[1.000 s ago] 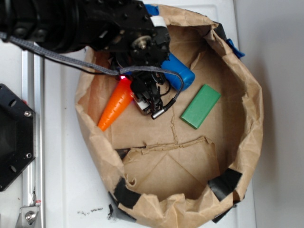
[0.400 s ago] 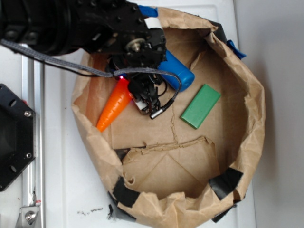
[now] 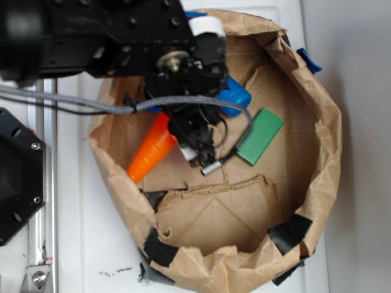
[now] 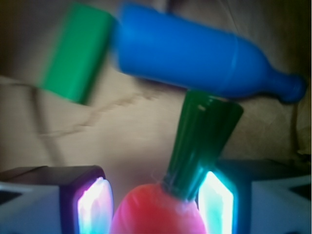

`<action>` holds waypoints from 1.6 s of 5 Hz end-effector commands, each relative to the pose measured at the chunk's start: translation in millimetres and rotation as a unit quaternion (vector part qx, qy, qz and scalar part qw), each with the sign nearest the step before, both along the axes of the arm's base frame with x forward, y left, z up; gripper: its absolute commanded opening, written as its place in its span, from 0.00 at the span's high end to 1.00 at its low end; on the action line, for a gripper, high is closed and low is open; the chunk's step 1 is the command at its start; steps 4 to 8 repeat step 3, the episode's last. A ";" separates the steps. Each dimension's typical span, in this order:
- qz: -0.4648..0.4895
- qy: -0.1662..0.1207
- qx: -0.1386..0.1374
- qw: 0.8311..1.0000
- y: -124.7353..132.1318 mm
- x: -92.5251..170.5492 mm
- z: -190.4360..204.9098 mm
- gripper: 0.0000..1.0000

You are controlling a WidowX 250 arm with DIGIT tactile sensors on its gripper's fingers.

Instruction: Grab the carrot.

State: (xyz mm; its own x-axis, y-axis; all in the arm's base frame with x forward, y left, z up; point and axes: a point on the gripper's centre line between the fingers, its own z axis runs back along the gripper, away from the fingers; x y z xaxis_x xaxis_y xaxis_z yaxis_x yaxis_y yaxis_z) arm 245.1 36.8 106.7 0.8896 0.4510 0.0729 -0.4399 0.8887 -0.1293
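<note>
The orange carrot (image 3: 151, 151) is held tilted at the left inside the brown paper bag (image 3: 325, 146), its tip toward the bag's left wall. My gripper (image 3: 176, 129) is over the carrot's thick end. In the wrist view the carrot (image 4: 161, 210) sits between the two lit pads (image 4: 214, 200), with its dark green stem (image 4: 202, 141) pointing away toward the bottle. The gripper (image 4: 155, 204) is shut on the carrot's thick end.
A blue bottle (image 3: 237, 97) lies just behind the gripper and shows in the wrist view (image 4: 195, 53). A green block (image 3: 261, 135) lies to the right and also shows there (image 4: 75, 53). The bag walls stand high all round. A black mount (image 3: 15, 177) and metal rail (image 3: 43, 183) are left.
My gripper has moved up and a little toward the front and right, and the carrot has shifted with it. The bag's left wall has been pushed and its shape has changed.
</note>
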 end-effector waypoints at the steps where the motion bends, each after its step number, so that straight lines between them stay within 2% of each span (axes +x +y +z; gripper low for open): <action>1: -0.047 -0.025 0.020 0.998 -10.9 17.0 72.8 1.00; 2: -0.060 -0.036 0.023 0.997 -7.0 17.5 81.7 1.00; 8: -0.053 -0.036 0.028 0.998 -4.6 19.4 79.8 1.00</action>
